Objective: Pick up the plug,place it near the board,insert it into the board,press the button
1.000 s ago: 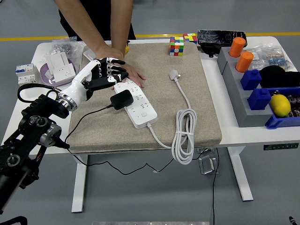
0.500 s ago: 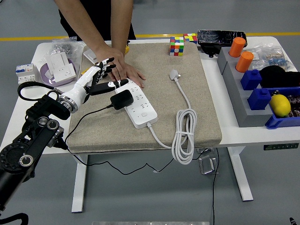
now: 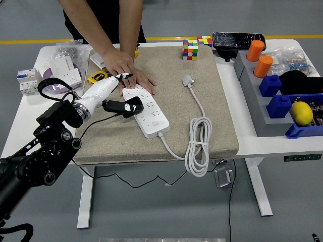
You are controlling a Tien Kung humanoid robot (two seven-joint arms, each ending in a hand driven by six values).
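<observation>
Here, left of center in the frame, the robot's left hand (image 3: 112, 93) reaches in from the lower left, with its fingers stretched forward and close together, holding nothing. The thumb lies against the black plug (image 3: 130, 106), which sits at the middle of the white power board's left side. The board lies diagonally on a tan mat (image 3: 212, 91). A person's hand (image 3: 128, 68) rests flat on the mat at the board's far end, apparently steadying it. The right arm is out of view.

Whether the plug is fully seated cannot be made out, nor whether the step in hand is taking hold of it, pushing it home or moving on to the button. Pressing straight down over the plug's middle would help in any pushing in, since a slanted push could tip it or slide the board. The button is the rounded mark near the board's near end.

At the right edge, a grey rack (image 3: 252, 91) holds two orange cylinders (image 3: 259, 58) upright. Blue bins (image 3: 303, 128) beside it hold a yellow lemon (image 3: 302, 113) and something black. At upper left, a round purple dish (image 3: 50, 78) holds a white socket plate (image 3: 65, 69).
</observation>
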